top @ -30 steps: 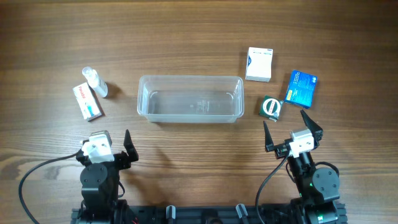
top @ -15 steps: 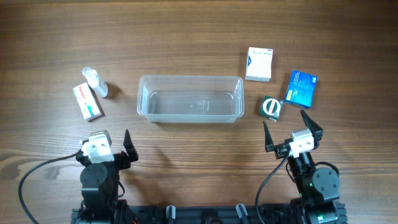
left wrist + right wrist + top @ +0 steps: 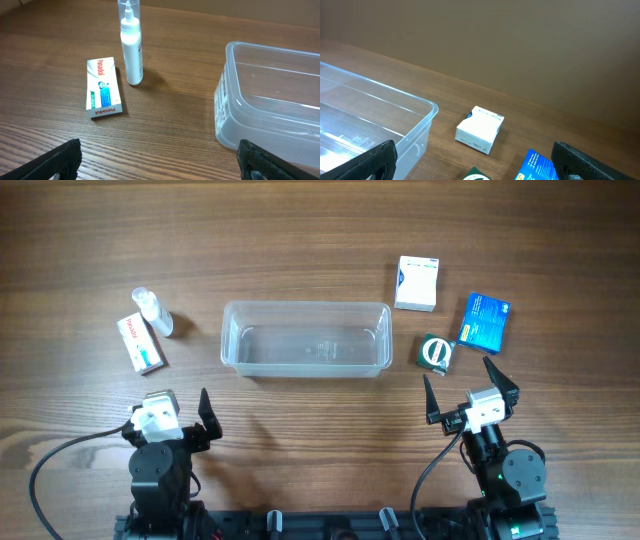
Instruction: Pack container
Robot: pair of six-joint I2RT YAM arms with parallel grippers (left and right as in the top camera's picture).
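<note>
The clear plastic container (image 3: 305, 340) stands empty at the table's middle; it also shows in the left wrist view (image 3: 272, 95) and in the right wrist view (image 3: 370, 125). My left gripper (image 3: 172, 405) is open and empty, near the front edge, left of the container. My right gripper (image 3: 470, 380) is open and empty, just in front of a green round-labelled item (image 3: 435, 352). A white box (image 3: 417, 283) and a blue box (image 3: 485, 322) lie right of the container. A Panadol box (image 3: 140, 343) and a small white bottle (image 3: 153, 311) are at the left.
The wooden table (image 3: 320, 230) stretches bare behind the container. Both arm bases (image 3: 160, 475) sit at the front edge. The white box (image 3: 480, 130) and blue box (image 3: 537, 167) show in the right wrist view; the bottle (image 3: 131, 42) and Panadol box (image 3: 102, 94) in the left.
</note>
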